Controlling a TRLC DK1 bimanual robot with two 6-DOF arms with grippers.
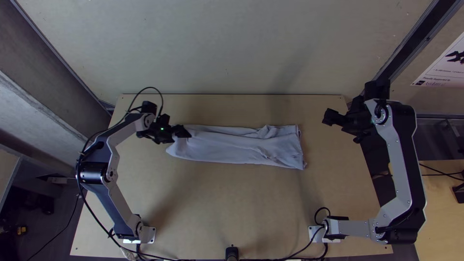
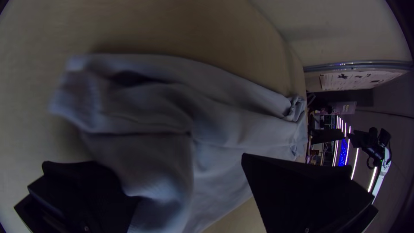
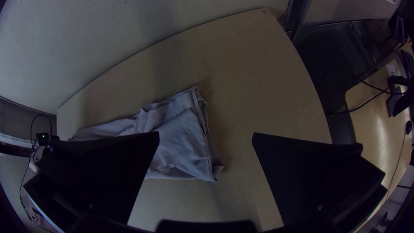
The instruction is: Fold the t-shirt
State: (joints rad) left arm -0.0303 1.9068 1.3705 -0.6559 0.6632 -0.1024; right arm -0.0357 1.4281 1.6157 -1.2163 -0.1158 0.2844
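A jointed silver-grey and black right arm and its matching left arm flank a light wooden table, where a pale grey cloth t-shirt lies folded into a long, creased strip, nearer the far edge than the near one. At the strip's end toward the left edge, the left gripper parts its wide black fingers over rumpled fabric, clamping none, while the right gripper, raised near the far right corner, spreads its fingers wide, holding nothing.
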